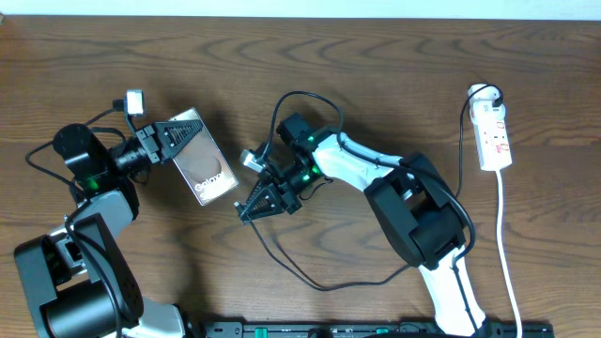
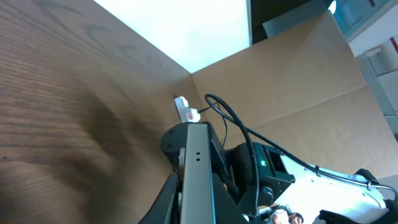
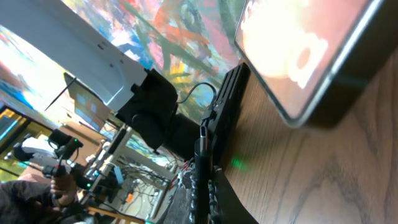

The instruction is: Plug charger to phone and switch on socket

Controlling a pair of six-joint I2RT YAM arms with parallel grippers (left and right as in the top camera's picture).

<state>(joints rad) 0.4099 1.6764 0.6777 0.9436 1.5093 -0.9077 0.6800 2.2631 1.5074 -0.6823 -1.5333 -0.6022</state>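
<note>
Plug-in step: my left pincer (image 1: 177, 141) is clamped on the phone (image 1: 207, 164), centre-left above the bench, and my right pincer (image 1: 249, 211), just beside it, looks pinched on the charger (image 1: 324, 287). Next I align tip to port, then the socket (image 1: 494, 131)

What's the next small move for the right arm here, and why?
Probably ease the right pincer toward the phone's lower end to line the plug up. The left pincer grips the phone's upper end, and the right one seems shut on the charger, close to the phone but apart from it.
</note>
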